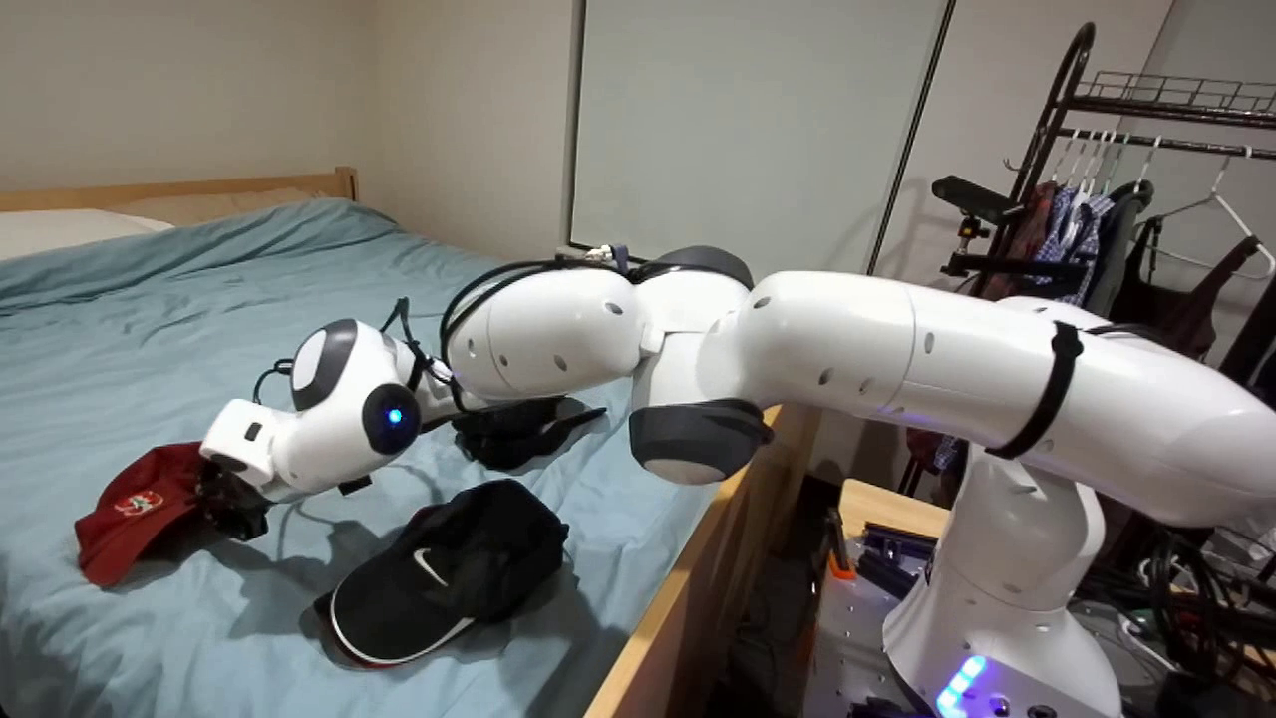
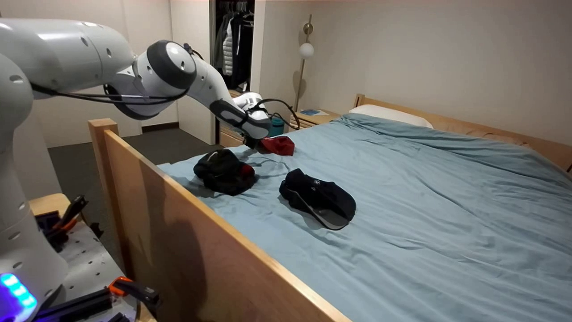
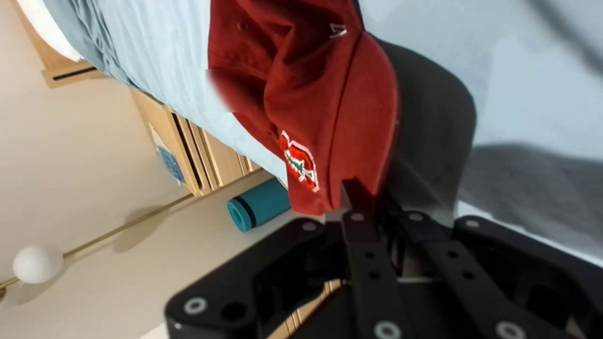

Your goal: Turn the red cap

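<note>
The red cap [image 1: 145, 509] with a tree emblem is at the far end of my arm, over the blue bed, in both exterior views [image 2: 280, 146]. It is tilted. In the wrist view the red cap [image 3: 306, 94] shows its creased crown, red brim and grey brim underside. My gripper [image 3: 377, 202] has its fingers close together at the brim's lower edge, one on the red side and one by the grey underside. It is shut on the brim. The gripper also shows dark beside the cap in an exterior view [image 1: 234, 504]. I cannot tell how much of the cap touches the bed.
A black cap with a white swoosh [image 1: 449, 573] lies on the bed [image 2: 424, 214] near my wrist. Another dark cap [image 2: 319, 197] lies beyond it. The wooden footboard [image 2: 232, 241] stands between robot base and bed. A teal cylinder [image 3: 259, 202] stands past the bed.
</note>
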